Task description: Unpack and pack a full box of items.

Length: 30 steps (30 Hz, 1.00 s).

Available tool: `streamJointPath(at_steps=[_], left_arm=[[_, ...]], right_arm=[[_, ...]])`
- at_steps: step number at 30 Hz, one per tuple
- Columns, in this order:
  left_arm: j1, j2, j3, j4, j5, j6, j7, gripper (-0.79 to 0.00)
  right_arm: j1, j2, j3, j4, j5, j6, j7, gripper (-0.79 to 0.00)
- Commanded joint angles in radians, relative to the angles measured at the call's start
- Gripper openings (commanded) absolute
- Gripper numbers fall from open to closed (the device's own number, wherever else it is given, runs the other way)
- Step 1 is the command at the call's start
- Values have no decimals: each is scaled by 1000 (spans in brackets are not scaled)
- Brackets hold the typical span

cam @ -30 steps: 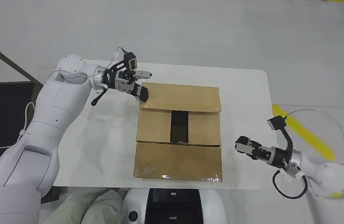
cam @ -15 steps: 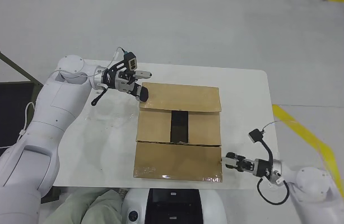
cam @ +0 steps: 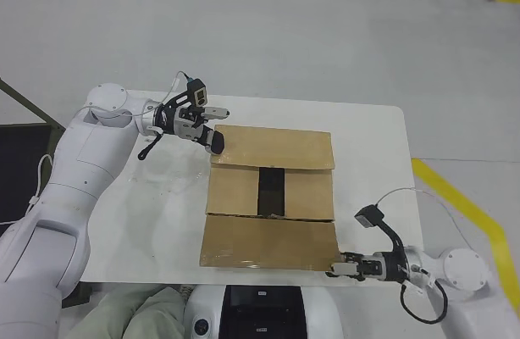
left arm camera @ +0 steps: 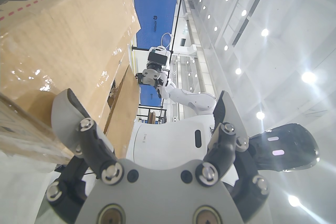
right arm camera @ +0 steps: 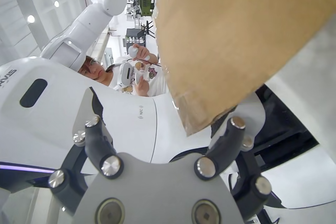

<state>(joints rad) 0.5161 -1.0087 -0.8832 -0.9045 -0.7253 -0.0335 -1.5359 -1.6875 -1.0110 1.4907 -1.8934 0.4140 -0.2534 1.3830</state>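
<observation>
Right gripper [cam: 334, 269] slid to the brown, partly open box [cam: 243, 241].

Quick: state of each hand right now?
Left hand: open, holding nothing, beside the box.
Right hand: open, holding nothing, at the box's near corner.

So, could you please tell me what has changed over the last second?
The right end effector moved from right of the brown cardboard box back to its near right corner, jaws open. The left end effector and the box stayed put.

White arms [cam: 74, 169]; the left gripper [cam: 216, 127] and right gripper [cam: 338, 269] are grey plate, black links, silver screws (wrist cables [cam: 146, 149] loop).
</observation>
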Motion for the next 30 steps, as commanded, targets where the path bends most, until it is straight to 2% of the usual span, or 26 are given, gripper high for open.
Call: streamJointPath(at_steps=[1, 20, 30], left_arm=[[0, 0, 0, 0, 0, 0, 0, 0], [0, 0, 0, 0, 0, 0, 0, 0], [0, 0, 0, 0, 0, 0, 0, 0]], right_arm=[[3, 2, 3, -7, 17, -1, 7, 0], [43, 18, 57, -46, 36, -28, -60, 0], [106, 21, 55, -50, 10, -23, -128, 0]])
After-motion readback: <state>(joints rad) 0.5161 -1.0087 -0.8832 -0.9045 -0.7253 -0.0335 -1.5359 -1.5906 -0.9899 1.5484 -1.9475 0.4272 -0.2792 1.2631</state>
